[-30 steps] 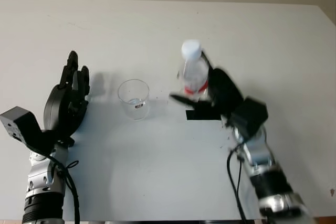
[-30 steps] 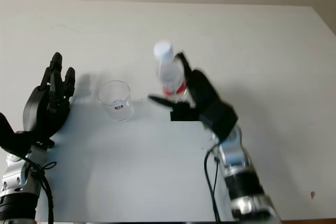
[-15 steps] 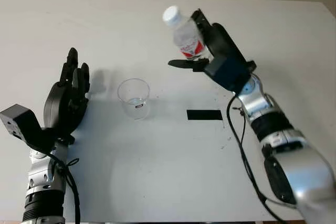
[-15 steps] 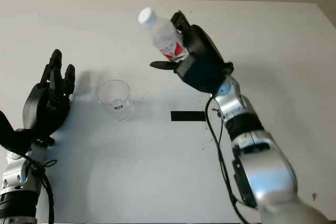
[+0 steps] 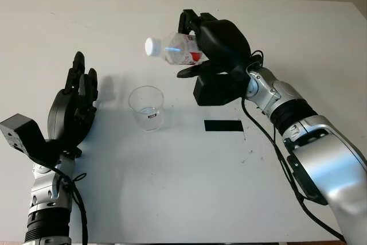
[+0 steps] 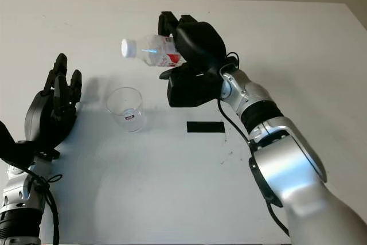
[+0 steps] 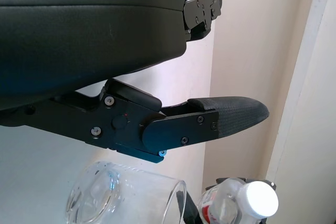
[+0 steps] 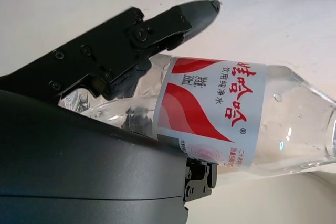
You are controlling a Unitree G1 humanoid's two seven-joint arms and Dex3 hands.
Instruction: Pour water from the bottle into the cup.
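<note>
The clear cup (image 5: 146,107) stands on the table (image 5: 172,187) holding almost nothing, while the right hand (image 5: 215,47), clenched around the capped bottle (image 5: 175,50), has tipped it from near upright to almost level above the cup, the left hand (image 5: 74,110) released beside it.

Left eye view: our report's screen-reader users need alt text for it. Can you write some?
The right hand holds a clear plastic water bottle with a red label tipped sideways, its white cap above a clear plastic cup on the white table. The open left hand is beside the cup.
</note>
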